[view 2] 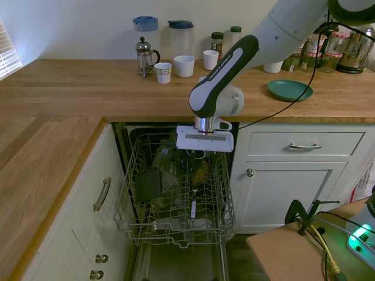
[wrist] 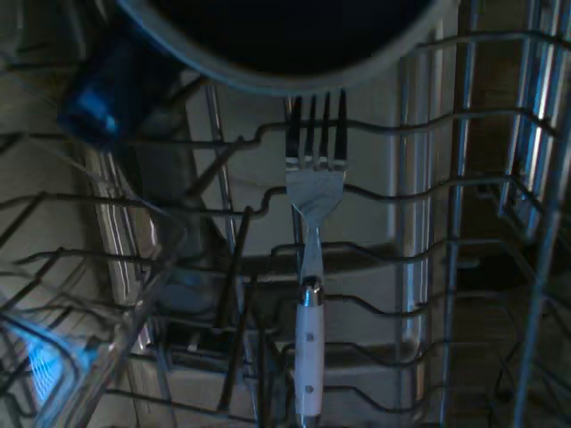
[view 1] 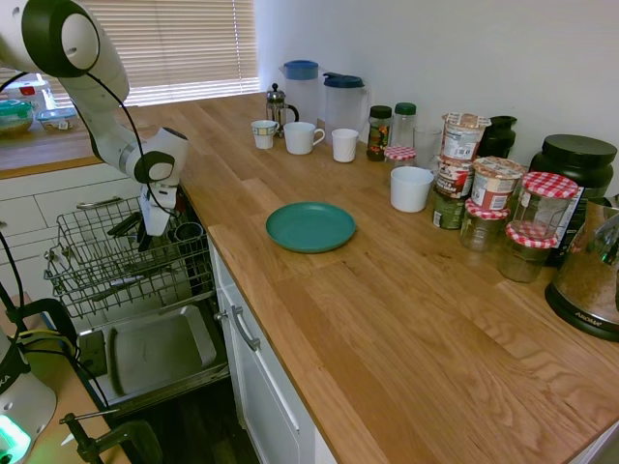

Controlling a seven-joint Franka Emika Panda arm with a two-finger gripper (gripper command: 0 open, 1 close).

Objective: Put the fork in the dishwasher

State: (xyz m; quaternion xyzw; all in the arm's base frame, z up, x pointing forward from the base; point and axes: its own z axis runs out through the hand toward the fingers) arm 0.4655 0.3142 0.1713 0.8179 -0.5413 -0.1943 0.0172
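The fork (view 2: 193,208) has silvery tines and a white handle. It lies flat on the wires of the dishwasher's grey rack (view 2: 136,225), near the rack's front. In the wrist view the fork (wrist: 312,205) rests on the wires with its tines toward a dark round dish. My gripper (view 2: 196,161) hangs over the middle of the rack, a little above the fork and apart from it, open with nothing between its fingers. From the other side, the gripper (view 1: 147,237) dips into the pulled-out rack (view 1: 92,266) above the open grey door panel (view 1: 155,353).
A dark container (view 2: 149,184) and glassware sit in the rack's left part. A green plate (view 1: 310,226) lies on the wooden counter, with cups, jars and jugs along the wall behind it. White drawers with bar handles (view 2: 304,146) flank the dishwasher.
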